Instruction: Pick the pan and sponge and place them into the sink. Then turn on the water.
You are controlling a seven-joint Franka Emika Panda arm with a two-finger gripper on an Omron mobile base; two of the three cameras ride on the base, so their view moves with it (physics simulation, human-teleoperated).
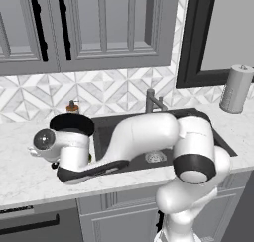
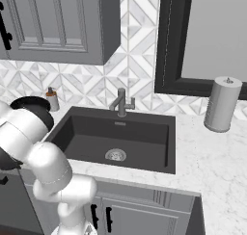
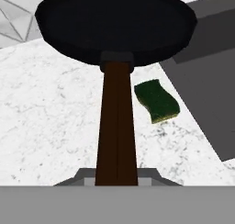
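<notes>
Pan (image 3: pixel 115 25) held by its long brown handle (image 3: pixel 116 126), the gripper (image 3: pixel 117 182) clamped on the handle's near end, to the left of the sink (image 2: pixel 159 133). It appears lifted clear of the counter (image 3: pixel 55 117), though the gap is hard to judge. Sponge (image 3: pixel 156 100) lies flat on the counter between the pan and the sink's left rim. Risks: held so far from the heavy dish, the pan may pivot or slip in the jaws; swung towards the sink, it may strike the rim, the faucet (image 2: pixel 120 102), or the soap bottle (image 2: pixel 52 99) behind it.
</notes>
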